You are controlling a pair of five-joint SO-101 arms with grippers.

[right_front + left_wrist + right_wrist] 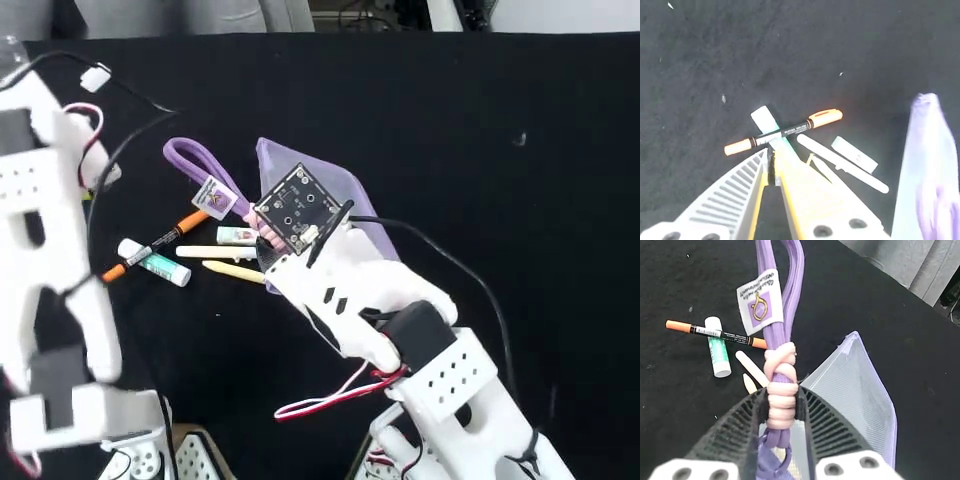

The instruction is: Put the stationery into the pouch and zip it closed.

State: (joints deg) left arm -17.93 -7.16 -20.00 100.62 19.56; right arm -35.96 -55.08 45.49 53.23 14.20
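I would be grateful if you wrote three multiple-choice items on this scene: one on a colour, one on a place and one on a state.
1. What colour is the pouch?
A. Green
B. Purple
C. Red

2. Where does the orange pen lie?
A. On the table, across the glue stick
B. Inside the pouch
C. Under the pouch

3. What is the state of the right hand?
A. Open above the table
B. Shut on the orange pen
C. Shut on the pouch's strap

Answers:
1 B: the mesh pouch and its strap are purple.
2 A: the orange pen crosses over the glue stick on the black table, outside the pouch.
3 C: the right hand clamps the pink-wrapped part of the strap.
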